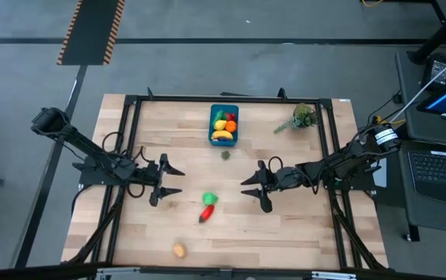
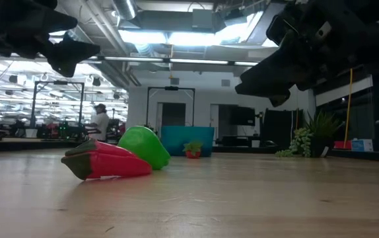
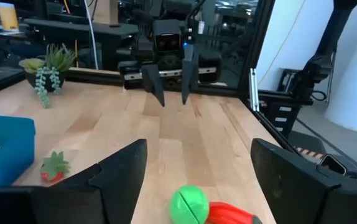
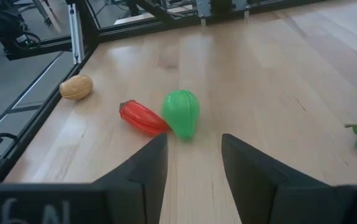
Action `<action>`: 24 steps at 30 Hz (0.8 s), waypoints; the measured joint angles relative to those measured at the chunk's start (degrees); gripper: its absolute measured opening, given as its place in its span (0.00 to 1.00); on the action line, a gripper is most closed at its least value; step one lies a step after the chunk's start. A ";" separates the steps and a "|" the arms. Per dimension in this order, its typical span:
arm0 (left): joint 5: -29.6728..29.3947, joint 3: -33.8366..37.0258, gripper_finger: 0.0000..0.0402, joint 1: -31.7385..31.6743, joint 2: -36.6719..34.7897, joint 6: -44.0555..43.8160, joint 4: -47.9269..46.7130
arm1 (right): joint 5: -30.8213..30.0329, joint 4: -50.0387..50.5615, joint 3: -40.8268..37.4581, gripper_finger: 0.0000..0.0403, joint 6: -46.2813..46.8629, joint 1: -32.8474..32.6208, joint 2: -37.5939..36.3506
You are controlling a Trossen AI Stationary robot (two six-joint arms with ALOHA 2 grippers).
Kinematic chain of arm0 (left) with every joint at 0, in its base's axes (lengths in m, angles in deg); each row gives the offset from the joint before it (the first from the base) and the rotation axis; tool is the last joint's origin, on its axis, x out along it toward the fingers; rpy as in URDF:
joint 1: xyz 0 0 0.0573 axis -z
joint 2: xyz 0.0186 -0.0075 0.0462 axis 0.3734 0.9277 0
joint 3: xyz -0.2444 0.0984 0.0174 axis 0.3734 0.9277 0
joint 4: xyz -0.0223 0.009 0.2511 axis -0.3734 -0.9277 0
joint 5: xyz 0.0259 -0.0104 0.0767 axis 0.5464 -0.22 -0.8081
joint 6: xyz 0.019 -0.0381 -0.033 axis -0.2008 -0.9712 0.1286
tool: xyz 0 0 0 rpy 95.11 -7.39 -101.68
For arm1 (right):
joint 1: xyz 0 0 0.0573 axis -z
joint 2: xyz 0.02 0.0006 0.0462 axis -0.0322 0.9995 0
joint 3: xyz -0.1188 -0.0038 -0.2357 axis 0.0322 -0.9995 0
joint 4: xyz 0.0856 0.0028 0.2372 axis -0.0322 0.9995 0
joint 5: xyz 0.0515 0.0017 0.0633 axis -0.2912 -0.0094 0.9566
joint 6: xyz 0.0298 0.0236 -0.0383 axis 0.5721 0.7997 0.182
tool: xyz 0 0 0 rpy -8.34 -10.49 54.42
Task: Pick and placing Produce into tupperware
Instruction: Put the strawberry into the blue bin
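Observation:
The teal tupperware (image 1: 224, 137) stands at the table's far middle and holds a banana, an orange and other toy produce. A green toy fruit (image 1: 209, 199) and a red pepper (image 1: 206, 213) lie touching on the wood, midway between my two grippers. A strawberry (image 1: 225, 155) lies near the tub, and a tan potato-like piece (image 1: 179, 250) lies near the front edge. My left gripper (image 1: 178, 180) hovers open to the left of the pair. My right gripper (image 1: 244, 187) hovers open to their right. Both grippers stand above the table with nothing between their fingers.
A leafy plant sprig (image 1: 301, 118) lies at the far right of the table. A black metal frame (image 1: 231, 99) borders the table. Bare wood lies between the tub and the green fruit and along the front right.

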 joint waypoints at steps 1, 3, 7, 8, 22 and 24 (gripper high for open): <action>-0.01 0.00 0.70 0.00 0.00 0.00 -0.07 | 0.01 0.00 0.00 0.38 0.02 0.00 0.00; -0.02 0.00 0.70 0.00 0.00 -0.02 -0.09 | 0.01 0.00 0.00 0.38 0.14 0.00 0.00; -0.02 0.00 0.70 0.00 0.00 -0.04 -0.16 | -1.12 0.02 0.00 0.38 1.57 0.22 0.01; -0.02 0.00 0.70 0.00 0.00 -0.04 -0.24 | -2.46 -0.15 0.00 0.38 1.57 0.24 0.27; -0.07 0.00 0.70 0.00 0.01 0.05 -2.66 | -11.79 1.48 10.54 0.41 -6.93 5.38 12.98; -0.07 0.00 0.70 0.00 0.02 0.00 -2.97 | -14.17 4.28 13.05 0.44 -7.26 6.66 14.38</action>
